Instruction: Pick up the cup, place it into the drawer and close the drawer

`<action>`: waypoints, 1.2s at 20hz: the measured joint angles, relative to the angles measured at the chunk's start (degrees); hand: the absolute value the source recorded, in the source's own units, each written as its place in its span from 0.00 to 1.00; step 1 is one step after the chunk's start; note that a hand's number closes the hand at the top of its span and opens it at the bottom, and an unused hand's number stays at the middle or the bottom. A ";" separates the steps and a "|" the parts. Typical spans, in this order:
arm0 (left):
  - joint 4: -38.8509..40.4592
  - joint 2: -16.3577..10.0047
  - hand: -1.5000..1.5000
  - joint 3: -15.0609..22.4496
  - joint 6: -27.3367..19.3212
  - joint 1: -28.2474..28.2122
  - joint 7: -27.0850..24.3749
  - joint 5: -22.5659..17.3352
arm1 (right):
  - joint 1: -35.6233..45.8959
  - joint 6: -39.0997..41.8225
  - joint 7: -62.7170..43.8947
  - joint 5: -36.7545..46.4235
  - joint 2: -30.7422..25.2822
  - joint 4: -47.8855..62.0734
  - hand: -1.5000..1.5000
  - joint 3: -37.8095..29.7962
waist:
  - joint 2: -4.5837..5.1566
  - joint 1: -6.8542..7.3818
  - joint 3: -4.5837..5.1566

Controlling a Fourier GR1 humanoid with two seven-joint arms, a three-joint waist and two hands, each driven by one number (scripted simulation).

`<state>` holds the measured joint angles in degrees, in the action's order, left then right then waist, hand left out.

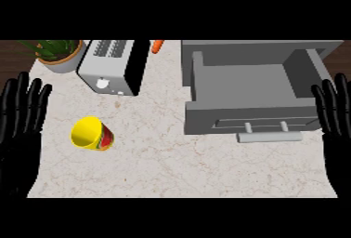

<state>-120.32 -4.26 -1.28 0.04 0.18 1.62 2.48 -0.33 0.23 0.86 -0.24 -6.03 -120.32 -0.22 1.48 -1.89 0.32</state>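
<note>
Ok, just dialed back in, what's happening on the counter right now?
Nothing is being handled yet. The yellow cup stands upright on the counter, left of the open drawer, which holds nothing. The left robot hand and right robot hand rest open at the view's edges, touching nothing.

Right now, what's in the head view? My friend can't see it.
A yellow cup stands upright on the marble counter, left of an open grey drawer. A toaster, potted plant and carrot sit along the back; the left hand and right hand rest open at the side edges.
</note>
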 measured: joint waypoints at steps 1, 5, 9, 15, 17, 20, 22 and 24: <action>0.26 -0.13 0.00 0.22 0.77 0.10 0.03 -0.74 | -0.38 -0.15 0.55 0.19 0.34 0.18 0.00 0.04 | -0.32 0.37 -0.07; 2.13 -2.36 0.00 0.58 8.19 0.12 -2.53 -7.87 | 0.34 -0.83 0.05 0.38 0.69 0.08 0.00 -0.43 | -1.06 1.28 -0.19; 3.13 -3.42 0.00 0.71 14.74 -2.03 0.38 -19.26 | 0.44 0.08 -1.77 1.75 -0.70 0.47 0.00 0.30 | -1.32 1.82 -0.21; 8.99 -6.58 0.00 -4.49 21.17 -2.73 2.55 -31.02 | 2.29 2.06 -4.58 1.27 -2.66 1.55 0.00 -0.82 | -1.43 1.94 -0.28; 11.50 -7.35 0.00 -5.85 23.10 -2.69 2.49 -32.73 | 3.53 2.29 -4.51 1.31 -2.59 2.87 0.00 -1.10 | -1.44 1.96 -0.29; 15.82 -8.13 0.00 -7.67 24.68 -1.79 1.55 -32.60 | 3.87 3.47 -2.54 0.55 -2.89 5.21 0.00 -2.32 | -1.44 1.91 -0.31; 19.10 -7.79 0.00 -8.22 25.12 -1.60 -0.38 -30.43 | 3.66 3.11 -2.43 1.36 -2.14 4.83 0.00 -1.53 | -1.45 1.87 -0.31; 22.45 -7.71 0.00 -8.97 25.73 -1.52 -2.92 -27.96 | 3.12 3.94 -1.50 1.04 -2.46 5.39 0.00 -2.06 | -1.45 1.83 -0.31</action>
<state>-97.87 -11.97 -10.25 25.76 -1.34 -1.31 -25.48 2.79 4.17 -0.63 0.80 -8.48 -114.93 -2.28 0.04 -0.07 0.01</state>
